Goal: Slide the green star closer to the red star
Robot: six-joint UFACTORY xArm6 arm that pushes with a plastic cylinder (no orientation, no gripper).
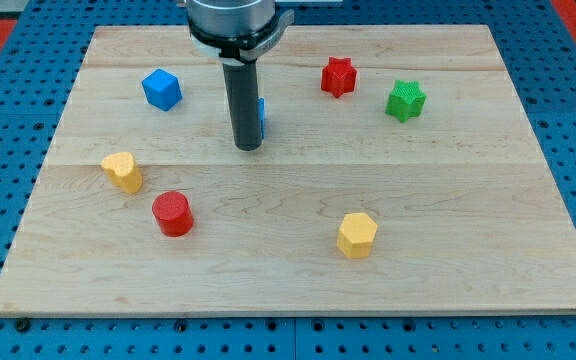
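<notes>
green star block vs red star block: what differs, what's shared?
Colour: the green star-shaped block is green, the red star-shaped block red. Position: the green one sits toward the view's right and slightly lower, the red one nearer the view's top. Proximity to my tip: the red star is closer, the green farther. Shared: same star shape, similar apparent size, both on the wooden board, apart from each other.

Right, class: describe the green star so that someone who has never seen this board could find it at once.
Start at the wooden board and go to its top-right part in the view. Two star-shaped blocks sit there apart: the red star, and to its right, slightly lower, the green star. It is the board's only green block, far right of my tip.
</notes>
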